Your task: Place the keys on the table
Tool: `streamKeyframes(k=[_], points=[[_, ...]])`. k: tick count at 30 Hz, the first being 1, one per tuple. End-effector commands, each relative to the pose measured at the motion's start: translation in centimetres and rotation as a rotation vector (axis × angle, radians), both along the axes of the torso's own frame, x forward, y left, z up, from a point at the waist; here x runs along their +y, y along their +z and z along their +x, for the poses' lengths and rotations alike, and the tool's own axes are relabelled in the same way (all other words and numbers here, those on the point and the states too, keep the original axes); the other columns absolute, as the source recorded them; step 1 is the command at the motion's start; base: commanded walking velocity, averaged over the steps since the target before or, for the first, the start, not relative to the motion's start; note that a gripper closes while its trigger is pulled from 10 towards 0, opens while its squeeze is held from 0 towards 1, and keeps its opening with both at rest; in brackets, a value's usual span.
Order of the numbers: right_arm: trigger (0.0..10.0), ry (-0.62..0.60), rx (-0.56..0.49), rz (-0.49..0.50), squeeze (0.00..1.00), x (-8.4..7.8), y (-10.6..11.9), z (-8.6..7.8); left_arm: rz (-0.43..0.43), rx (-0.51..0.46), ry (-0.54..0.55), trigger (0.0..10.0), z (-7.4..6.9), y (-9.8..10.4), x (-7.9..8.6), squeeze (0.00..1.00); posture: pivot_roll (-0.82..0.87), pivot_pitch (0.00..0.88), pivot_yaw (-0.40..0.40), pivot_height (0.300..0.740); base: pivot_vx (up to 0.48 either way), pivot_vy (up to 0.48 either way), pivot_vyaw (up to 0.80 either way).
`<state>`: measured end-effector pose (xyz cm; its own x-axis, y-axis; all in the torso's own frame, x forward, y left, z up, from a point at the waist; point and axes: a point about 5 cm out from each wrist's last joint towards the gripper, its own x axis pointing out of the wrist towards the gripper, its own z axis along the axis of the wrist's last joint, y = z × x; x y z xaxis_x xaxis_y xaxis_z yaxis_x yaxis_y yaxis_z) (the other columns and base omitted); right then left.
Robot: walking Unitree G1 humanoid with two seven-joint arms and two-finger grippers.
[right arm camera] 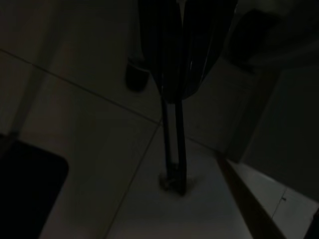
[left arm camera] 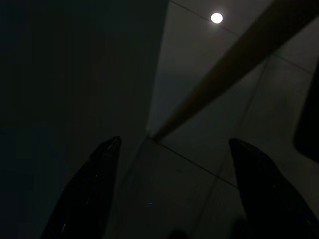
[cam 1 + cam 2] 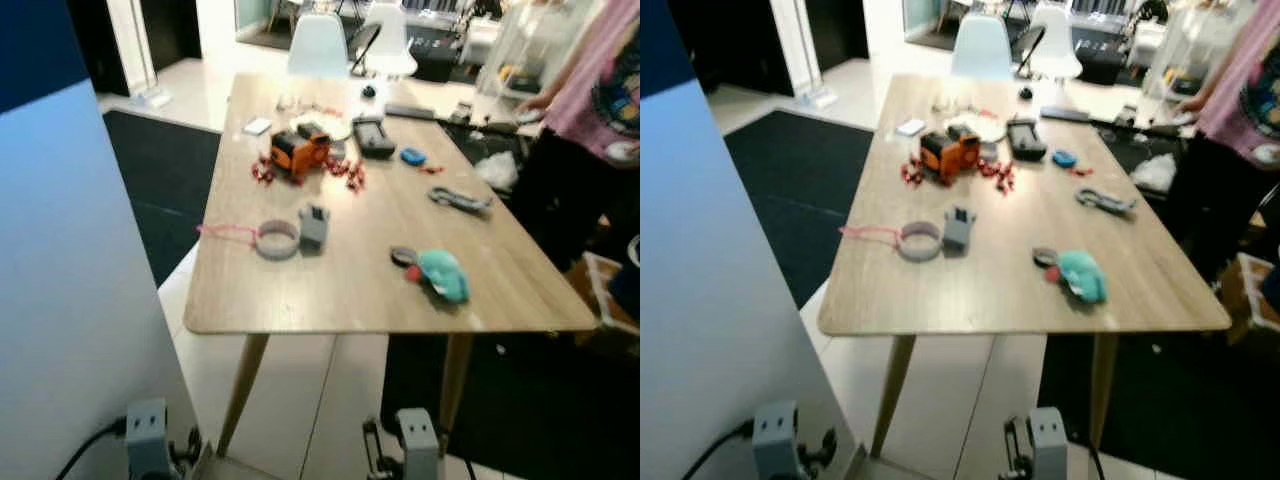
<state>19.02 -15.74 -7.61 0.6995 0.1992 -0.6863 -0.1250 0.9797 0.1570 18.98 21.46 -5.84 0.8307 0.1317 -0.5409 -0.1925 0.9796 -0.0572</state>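
Wooden surface (image 3: 340, 290) stands ahead of you, cluttered around its orange toy (image 3: 298, 152). Your right gripper (image 1: 173, 107) hangs low, jaws pinching something thin, likely the keys (image 1: 172, 164); your left gripper (image 2: 174, 149) hangs with jaws spread, idle.

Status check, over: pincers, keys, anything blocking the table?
Left pincer open, idle low. Right pincer shut on keys, dangling, below table height. Clutter mid-table; person at its right side.
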Motion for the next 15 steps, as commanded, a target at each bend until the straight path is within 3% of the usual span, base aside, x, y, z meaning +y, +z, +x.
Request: streamKeyframes(k=[1, 15], points=[[10.0, -0.006, 0.015, -0.009, 0.0, -0.41, -0.19, -0.37, -0.004, -0.008, 0.007, 10.0, -0.09, 0.01, -0.05, 0.0, 0.07, 0.061, -0.023, 0.74, 0.0, 0.0, 0.0], [10.0, -0.005, 0.025, -0.014, 0.0, -0.52, -0.3, -0.56, -0.005, -0.027, -0.033, 10.0, -0.29, 0.06, -0.4, 0.0, 0.07, 0.061, -0.026, 0.74, 0.0, 0.0, 0.0]])
